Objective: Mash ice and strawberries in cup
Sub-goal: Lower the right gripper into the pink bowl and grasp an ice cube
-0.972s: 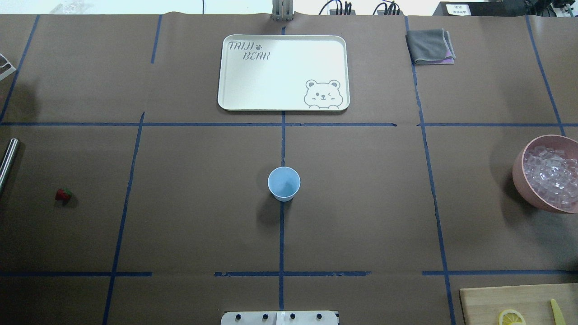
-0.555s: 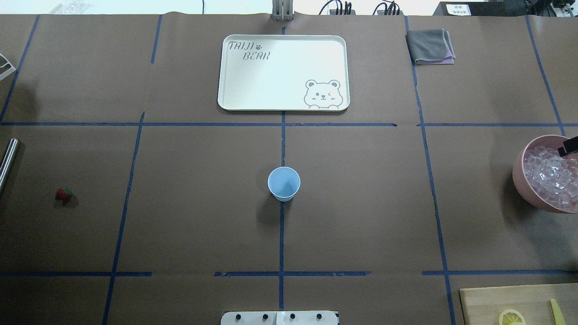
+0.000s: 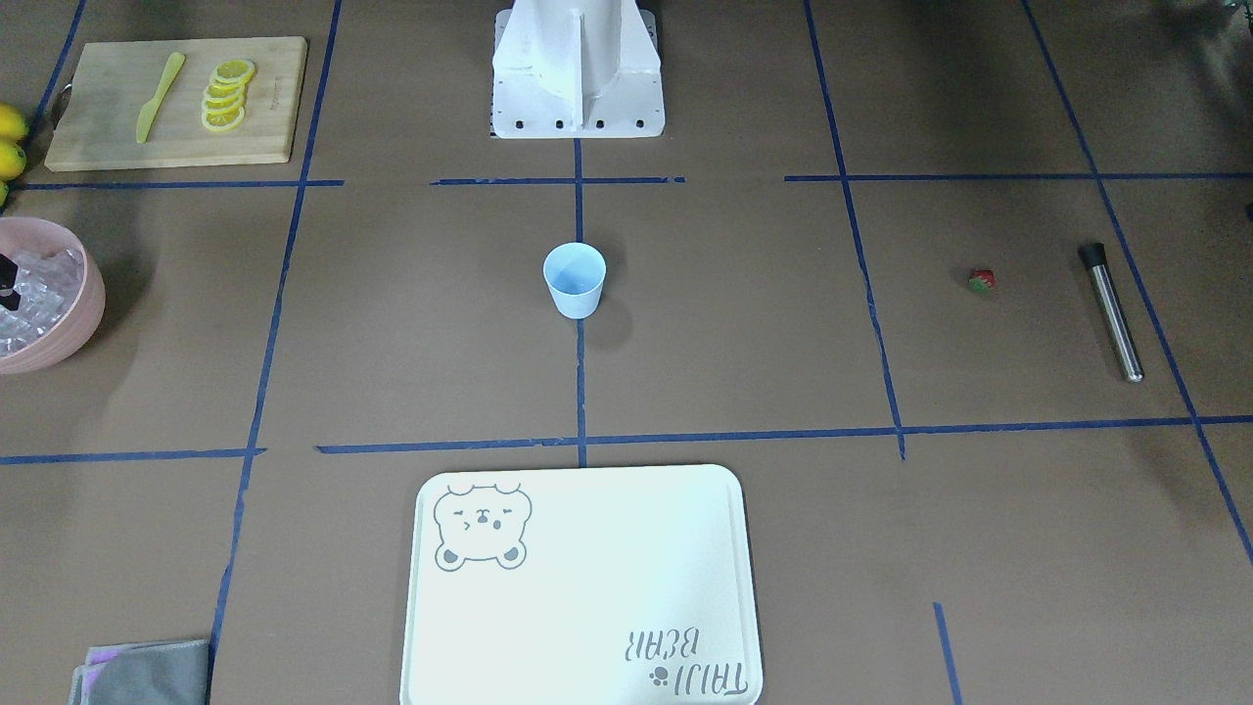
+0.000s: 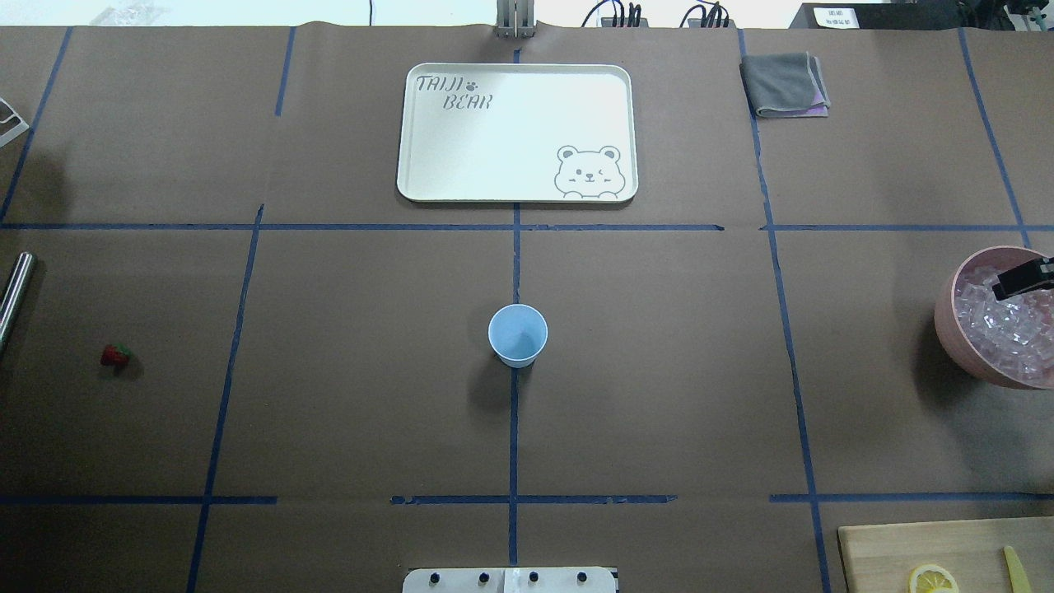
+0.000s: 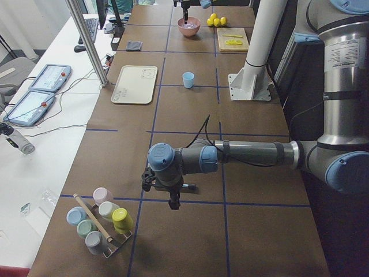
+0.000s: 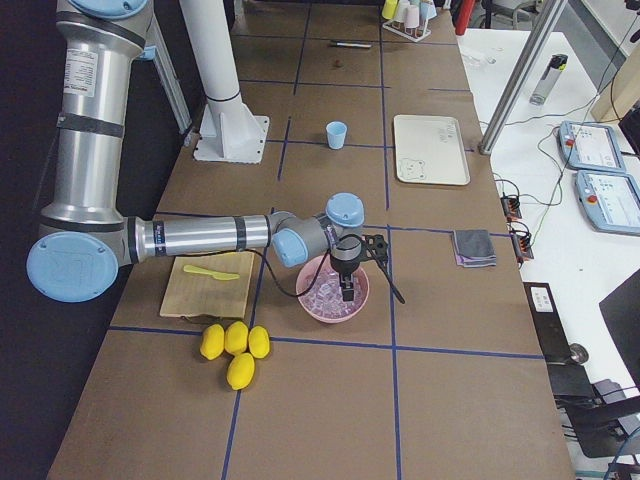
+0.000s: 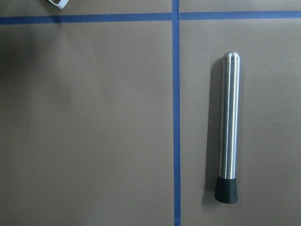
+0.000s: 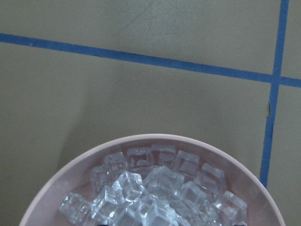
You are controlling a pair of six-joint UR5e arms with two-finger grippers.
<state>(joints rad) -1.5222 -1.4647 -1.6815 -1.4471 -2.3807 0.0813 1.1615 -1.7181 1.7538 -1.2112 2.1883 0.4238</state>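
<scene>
The light-blue cup [image 4: 518, 333] stands upright at the table's middle, its inside bare, and also shows in the front view [image 3: 575, 279]. The red strawberry [image 4: 116, 355] lies alone far to the left. Ice cubes [image 8: 155, 193] fill a pink bowl [image 4: 947, 321] at the right edge. My right gripper [image 4: 1021, 280] hangs just above the ice; only dark tips set far apart show at the bottom of its wrist view, so it looks open and empty. My left gripper [image 5: 173, 203] hovers beyond the strawberry over a steel muddler [image 7: 229, 127]; I cannot tell whether it is open.
A white bear tray [image 4: 517, 132] lies at the far middle, a grey cloth [image 4: 785, 84] at the far right. A cutting board [image 3: 176, 100] with lemon slices [image 3: 227, 95] and a knife sits near the bowl, with whole lemons [image 6: 232, 345] beside it.
My right gripper's dark finger has come in from the right edge of the overhead view and moved left over the ice bowl. Cup and strawberry have not moved.
</scene>
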